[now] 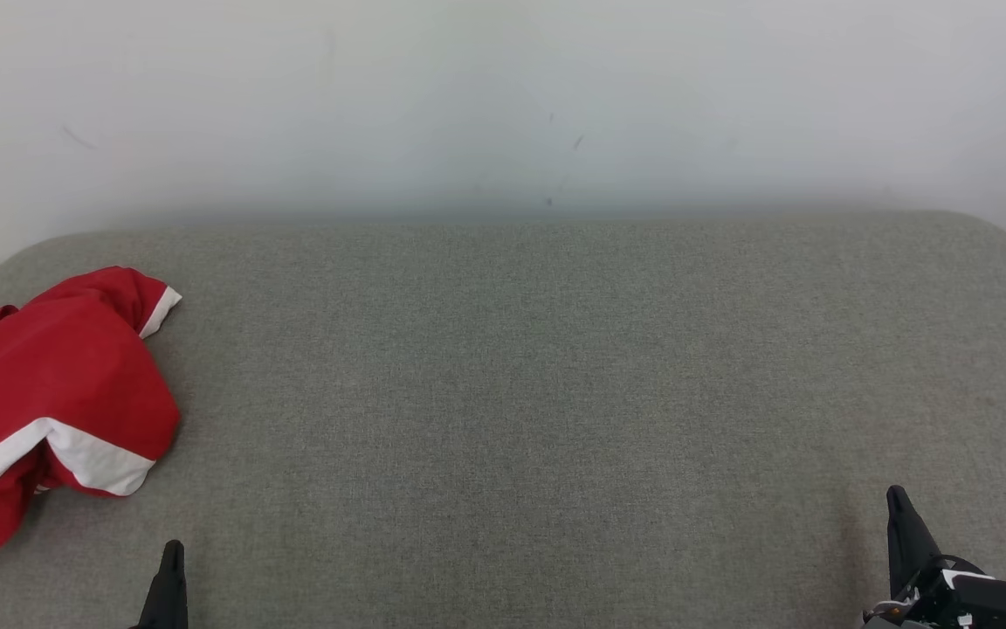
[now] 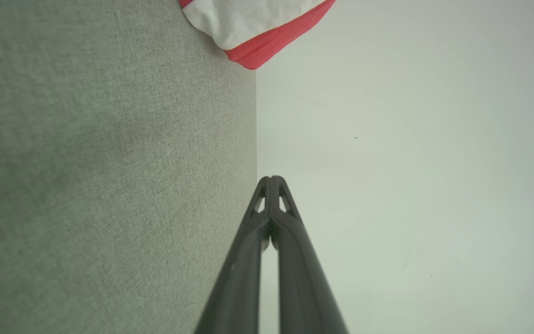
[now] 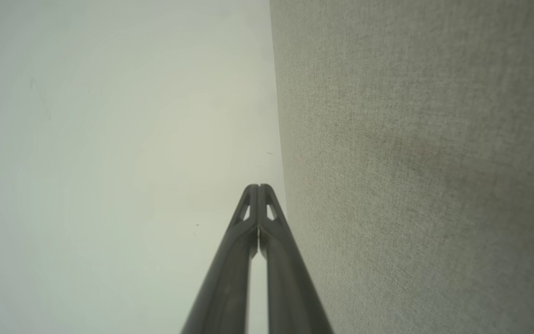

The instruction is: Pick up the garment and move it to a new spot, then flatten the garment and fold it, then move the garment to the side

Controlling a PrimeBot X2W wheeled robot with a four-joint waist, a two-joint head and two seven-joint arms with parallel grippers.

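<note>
Garment (image 1: pixel 49 393) cropped at left edge; left pincer (image 1: pixel 173 559) cropped at bottom.

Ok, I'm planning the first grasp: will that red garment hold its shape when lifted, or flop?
Likely floppy: the red garment lies crumpled in soft folds on the grey cushion, so it should drape when lifted. It looks thin, probably light. Pushed, it would likely bunch, not slide.

Garment (image 1: pixel 53 376): a red piece with broad white bands, shown crumpled into a loose heap, neither flattened nor folded. It is laid at the far left of the grey fabric surface (image 1: pixel 555 393), and part of it is cut off by the left edge of the head view. A white-trimmed end is turned up toward the back. In the left wrist view, a white band edged in red is seen at the top edge.
</note>
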